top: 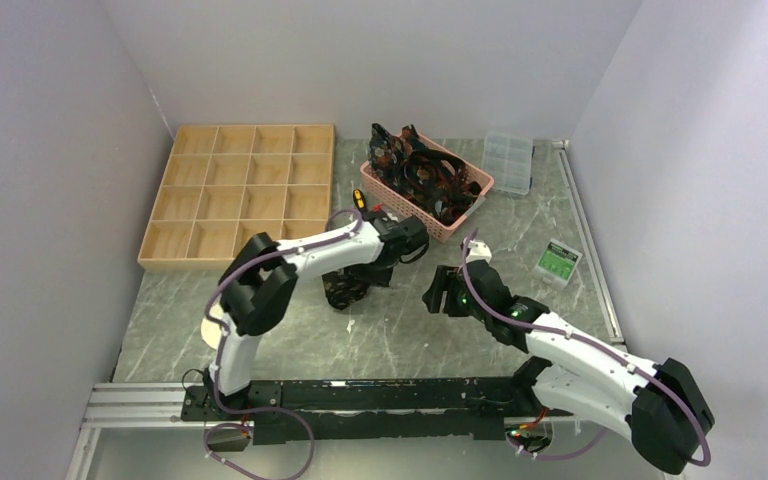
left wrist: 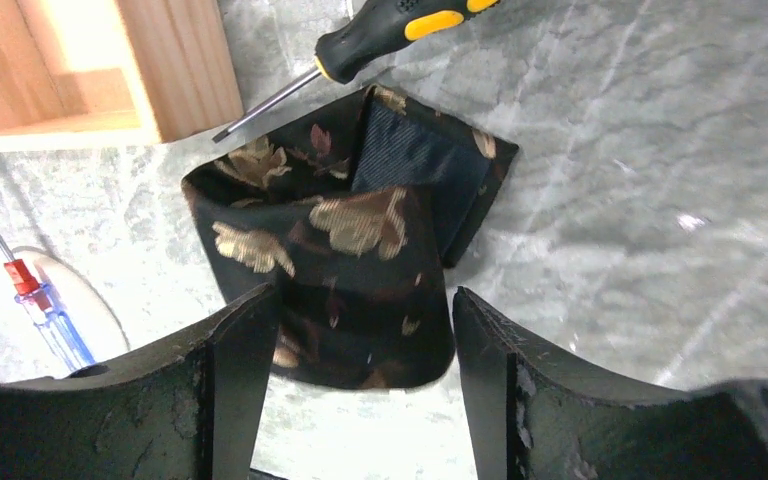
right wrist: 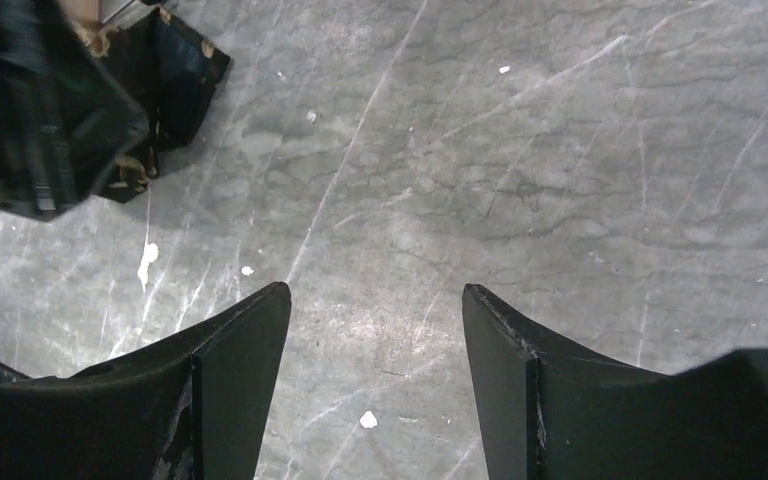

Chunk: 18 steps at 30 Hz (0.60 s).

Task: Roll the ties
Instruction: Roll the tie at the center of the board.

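A black tie [left wrist: 350, 240] with tan-gold leaf patterns lies rolled into a loose bundle on the grey marble table, and from above it shows as a dark lump [top: 338, 296]. My left gripper [left wrist: 363, 292] is open just over its near edge, a finger on each side, with table showing between the roll and the right finger. My right gripper [right wrist: 375, 288] is open over bare table to the right, nothing between its fingers. The same roll [right wrist: 175, 80] shows in the right wrist view's top-left corner. More ties [top: 425, 172] are heaped in a pink basket [top: 460, 218].
A wooden compartment tray [top: 240, 190] stands at the back left, its corner [left wrist: 175, 80] close to the roll. A black-and-yellow screwdriver [left wrist: 400, 35] lies just beyond the roll. A red-and-blue screwdriver [left wrist: 45, 310] lies on a white disc. A clear plastic box [top: 508, 160] and a green card [top: 559, 260] sit at right.
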Each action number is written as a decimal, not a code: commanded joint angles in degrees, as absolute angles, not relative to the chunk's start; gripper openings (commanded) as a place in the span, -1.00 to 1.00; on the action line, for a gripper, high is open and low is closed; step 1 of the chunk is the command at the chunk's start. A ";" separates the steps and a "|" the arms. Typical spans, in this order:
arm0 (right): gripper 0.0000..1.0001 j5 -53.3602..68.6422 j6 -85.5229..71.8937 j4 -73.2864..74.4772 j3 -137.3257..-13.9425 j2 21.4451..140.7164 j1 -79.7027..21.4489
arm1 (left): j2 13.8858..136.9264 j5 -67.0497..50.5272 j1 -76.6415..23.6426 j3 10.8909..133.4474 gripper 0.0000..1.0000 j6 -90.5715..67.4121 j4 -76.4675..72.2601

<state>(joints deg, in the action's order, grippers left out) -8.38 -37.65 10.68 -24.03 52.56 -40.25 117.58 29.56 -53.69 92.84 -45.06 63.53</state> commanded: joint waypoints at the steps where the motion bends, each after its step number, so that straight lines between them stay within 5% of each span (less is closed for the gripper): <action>1: 0.38 -4.99 -36.76 8.08 -25.88 53.92 -40.15 | 106.73 27.36 -54.03 88.91 0.38 -47.56 59.39; 9: 0.46 6.37 -39.50 -2.18 -31.77 64.43 -40.03 | 82.64 26.13 -53.99 66.69 0.44 -52.53 44.39; 13: 0.46 8.52 -40.63 -6.19 -38.44 72.33 -40.03 | 67.40 26.43 -52.57 50.22 0.77 -54.23 31.54; 18: 0.47 10.92 -39.16 -7.03 -47.66 82.99 -40.85 | 48.29 4.05 -35.02 26.61 0.87 -52.59 5.98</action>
